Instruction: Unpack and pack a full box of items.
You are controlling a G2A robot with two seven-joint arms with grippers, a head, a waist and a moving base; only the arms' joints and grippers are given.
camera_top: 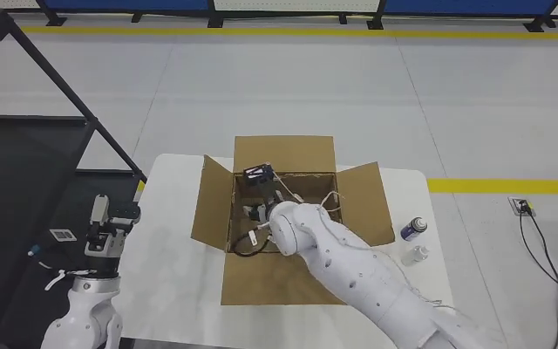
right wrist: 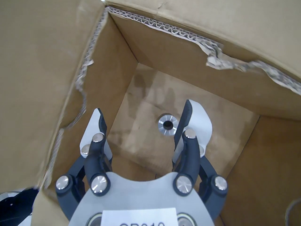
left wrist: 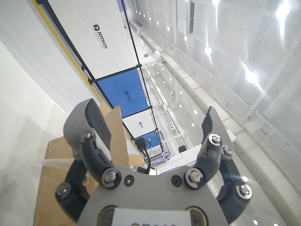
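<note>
The cardboard box (camera_top: 283,153) sits in the middle of the top view on the white table (camera_top: 174,262), with all four flaps folded out. The right arm comes up from the lower right of the frame and goes down into the box. Its tool (right wrist: 144,116) hangs inside with the fingers spread moderately wide and nothing between them. The brown walls (right wrist: 47,48) with their torn corrugated edges stand around it. On the box floor stands a small round silver cap (right wrist: 167,124) with a dark hole in its centre, just beside one finger and not gripped.

The left tool (left wrist: 150,109) is at the lower left of the top view (camera_top: 103,222), well apart from the box. It points up toward the ceiling, spread wide and empty.

To the right of the box, on the table, a dark blue can (camera_top: 413,229) and a clear bottle (camera_top: 415,255) lie near each other.
</note>
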